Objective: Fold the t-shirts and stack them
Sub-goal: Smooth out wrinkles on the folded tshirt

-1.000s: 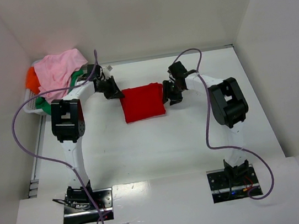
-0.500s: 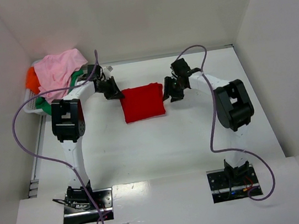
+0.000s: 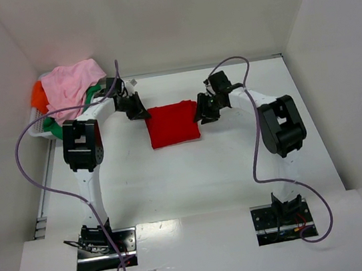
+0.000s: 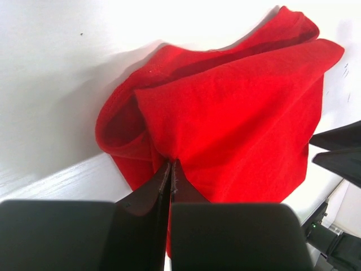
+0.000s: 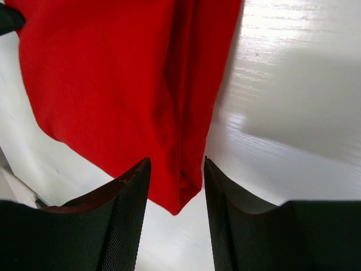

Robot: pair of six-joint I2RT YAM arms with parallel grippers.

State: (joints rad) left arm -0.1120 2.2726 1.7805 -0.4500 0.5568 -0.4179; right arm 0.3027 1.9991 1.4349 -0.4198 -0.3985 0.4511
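Note:
A folded bright red t-shirt (image 3: pixel 172 124) lies flat on the table between my two grippers. My left gripper (image 3: pixel 142 112) is at its far left corner, shut on the cloth edge; the left wrist view shows the closed tips (image 4: pixel 170 162) pinching the red shirt (image 4: pixel 237 113). My right gripper (image 3: pixel 200 114) is at the shirt's right edge, open, its fingers straddling a corner of the red shirt (image 5: pixel 113 73) in the right wrist view (image 5: pixel 176 160). Pink (image 3: pixel 72 82), orange (image 3: pixel 38 96) and green (image 3: pixel 94 92) shirts lie heaped at the back left.
The heap of shirts sits in a white basket (image 3: pixel 38 128) against the left wall. White walls close in the table at the left, back and right. Purple cables loop from both arms.
My right gripper has moved slightly up and left to the red shirt's right edge, its elbow swinging right. The left gripper and shirt have not moved.

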